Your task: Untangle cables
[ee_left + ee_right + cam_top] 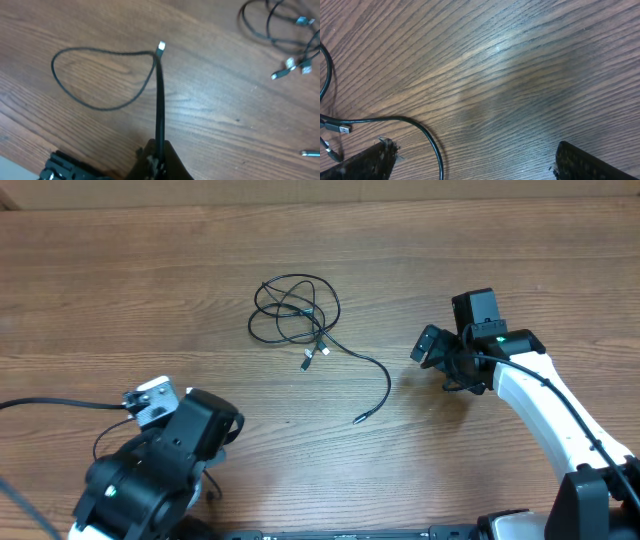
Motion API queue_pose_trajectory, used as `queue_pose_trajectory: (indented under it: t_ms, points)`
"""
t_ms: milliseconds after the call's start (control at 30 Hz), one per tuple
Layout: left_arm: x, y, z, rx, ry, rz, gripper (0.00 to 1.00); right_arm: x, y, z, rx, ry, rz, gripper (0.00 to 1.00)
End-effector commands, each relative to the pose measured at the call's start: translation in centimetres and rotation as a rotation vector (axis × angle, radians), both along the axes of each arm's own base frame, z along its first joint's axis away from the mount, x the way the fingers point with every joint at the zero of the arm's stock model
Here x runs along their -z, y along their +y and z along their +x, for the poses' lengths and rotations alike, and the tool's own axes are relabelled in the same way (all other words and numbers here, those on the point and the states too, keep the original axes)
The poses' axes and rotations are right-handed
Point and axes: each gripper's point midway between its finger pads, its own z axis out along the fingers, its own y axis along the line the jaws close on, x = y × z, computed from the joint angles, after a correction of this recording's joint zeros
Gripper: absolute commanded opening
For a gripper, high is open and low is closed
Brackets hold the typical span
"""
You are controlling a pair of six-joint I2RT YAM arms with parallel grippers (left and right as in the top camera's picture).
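Overhead, the tangle (pixel 293 312) is lying with one tail trailing toward the right gripper (pixel 432 350), which is hovering just right of it. The left wrist view is showing the left gripper (pixel 159 152) pinching tight on a looped cord (pixel 159 100) (silver plug (pixel 161 46) uppermost), well apart from the tangle. The right wrist view is showing the right jaws gaping wide, holding nothing.

left gripper (pixel 159 161) pinched on one black cable (pixel 160 95), silver plug (pixel 161 47) at its far tip, loop (pixel 105 108) lying left on wood table (pixel 215 115), tangle (pixel 285 30) of other cables top right
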Motion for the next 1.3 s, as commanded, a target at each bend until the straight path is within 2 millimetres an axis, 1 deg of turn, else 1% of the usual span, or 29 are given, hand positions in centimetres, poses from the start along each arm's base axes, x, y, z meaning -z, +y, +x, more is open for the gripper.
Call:
queue_pose_trajectory:
  t_ms: [0, 67, 167, 300, 333, 433, 567, 667, 733, 833, 967, 1033, 1100, 1167, 1267]
  points:
    - [1.4, -0.1, -0.1, -0.015, 0.047, 0.010, 0.09, 0.0, -0.2, 0.2, 0.008, -0.001, -0.005, 1.00]
    - [2.1, -0.1, 0.0, -0.017, 0.072, 0.025, 0.11, 0.0, -0.2, 0.2, 0.008, -0.001, -0.005, 1.00]
    - [3.6, -0.7, 0.1, -0.012, 0.131, 0.027, 0.12, 0.0, -0.2, 0.2, 0.008, -0.001, -0.005, 1.00]
    - [4.9, -0.9, 0.5, -0.015, 0.197, 0.065, 0.13, 0.0, -0.2, 0.2, 0.008, -0.001, -0.005, 1.00]
    - [5.2, -1.0, 0.7, -0.015, 0.212, 0.075, 0.16, 0.0, -0.2, 0.2, 0.008, -0.001, -0.005, 1.00]
    - [5.9, -1.0, 1.1, -0.030, 0.243, 0.091, 0.18, 0.0, -0.2, 0.2, 0.009, -0.001, -0.005, 1.00]
    - [6.5, -0.5, 1.5, -0.068, 0.280, 0.105, 0.18, 0.0, -0.2, 0.2, 0.008, -0.001, -0.005, 1.00]
    - [6.8, -0.3, 1.7, -0.088, 0.292, 0.102, 0.18, 0.0, -0.2, 0.2, 0.008, -0.001, -0.005, 1.00]
    - [7.0, -0.2, 2.0, -0.087, 0.294, 0.096, 0.20, 0.0, -0.2, 0.2, 0.008, -0.001, -0.005, 1.00]
    - [7.2, -0.2, 2.4, -0.094, 0.300, 0.062, 0.27, 0.0, -0.2, 0.2, 0.008, -0.001, -0.005, 1.00]
    - [7.6, -0.3, 2.1, -0.116, 0.332, -0.007, 0.31, 0.0, -0.2, 0.2, 0.008, -0.001, -0.005, 1.00]
    - [7.8, -0.6, 2.3, -0.135, 0.338, -0.065, 0.36, 0.0, -0.2, 0.2, 0.008, -0.001, -0.005, 1.00]
    - [7.9, -0.7, 2.6, -0.153, 0.329, -0.104, 0.39, 0.0, -0.2, 0.2, 0.008, -0.001, -0.005, 1.00]
    - [8.0, -1.0, 3.0, -0.173, 0.317, -0.149, 0.48, 0.0, -0.2, 0.2, 0.008, -0.001, -0.005, 1.00]
    - [8.0, -1.1, 3.3, -0.256, 0.297, -0.206, 0.49, 0.0, -0.2, 0.2, 0.008, -0.001, -0.005, 1.00]
